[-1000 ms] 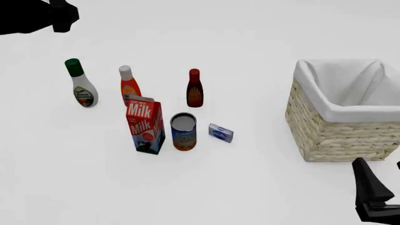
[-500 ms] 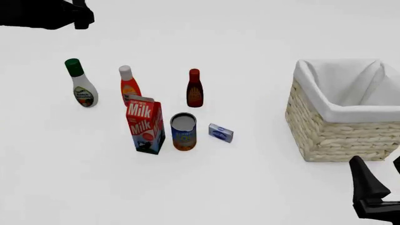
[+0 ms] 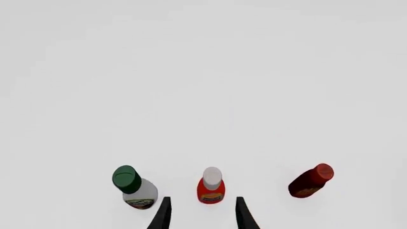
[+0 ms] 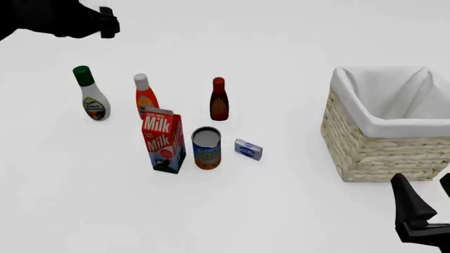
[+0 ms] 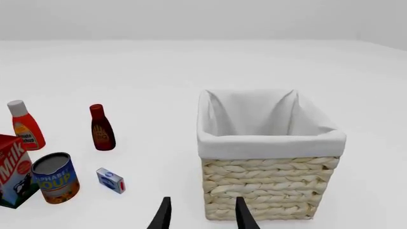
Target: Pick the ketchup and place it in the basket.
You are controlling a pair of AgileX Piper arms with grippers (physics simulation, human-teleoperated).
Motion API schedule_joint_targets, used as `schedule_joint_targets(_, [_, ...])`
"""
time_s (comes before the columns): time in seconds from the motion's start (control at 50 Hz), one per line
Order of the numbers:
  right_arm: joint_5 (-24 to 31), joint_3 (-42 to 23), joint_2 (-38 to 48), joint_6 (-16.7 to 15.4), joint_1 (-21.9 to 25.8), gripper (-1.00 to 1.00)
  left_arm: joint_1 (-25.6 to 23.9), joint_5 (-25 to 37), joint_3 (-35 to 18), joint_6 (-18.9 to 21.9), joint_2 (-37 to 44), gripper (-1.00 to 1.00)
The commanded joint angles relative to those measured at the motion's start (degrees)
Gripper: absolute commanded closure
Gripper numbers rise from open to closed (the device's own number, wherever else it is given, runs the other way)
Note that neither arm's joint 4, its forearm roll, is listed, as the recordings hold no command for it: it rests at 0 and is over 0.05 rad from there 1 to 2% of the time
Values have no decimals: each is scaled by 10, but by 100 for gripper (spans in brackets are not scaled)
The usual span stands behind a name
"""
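Note:
The ketchup [image 4: 145, 97] is a red-orange squeeze bottle with a white cap, standing upright just behind the milk carton [image 4: 164, 139]. The left wrist view looks down on the ketchup [image 3: 211, 188], just beyond the gap between the fingertips. My left gripper [image 4: 105, 23] hovers open and empty, high at the far left, well above and behind the bottles. The wicker basket [image 4: 393, 126] with white lining stands at the right and nothing shows inside it. My right gripper [image 4: 427, 195] is open and empty, near the basket's front corner. The right wrist view shows the basket [image 5: 267, 138] and the ketchup [image 5: 25, 131].
A white bottle with a green cap [image 4: 91, 95] stands left of the ketchup and a dark red-brown bottle [image 4: 219, 100] right of it. In front, a soup can [image 4: 206, 148] and a small blue box [image 4: 248, 149] sit beside the milk carton.
My left arm has slid to the right along the top of the front view. The right gripper has crept slightly up and to the left. No object has moved.

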Motion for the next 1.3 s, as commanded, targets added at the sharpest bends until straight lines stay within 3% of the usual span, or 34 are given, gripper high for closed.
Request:
schedule_joint_targets(0.02, [-2,0,3,0,0,-100,-2,0,-21,2,31,-100])
schedule_joint_targets(1.3, [-32,0,37,12,3,-100,-25,-12,-103,15,184,-100])
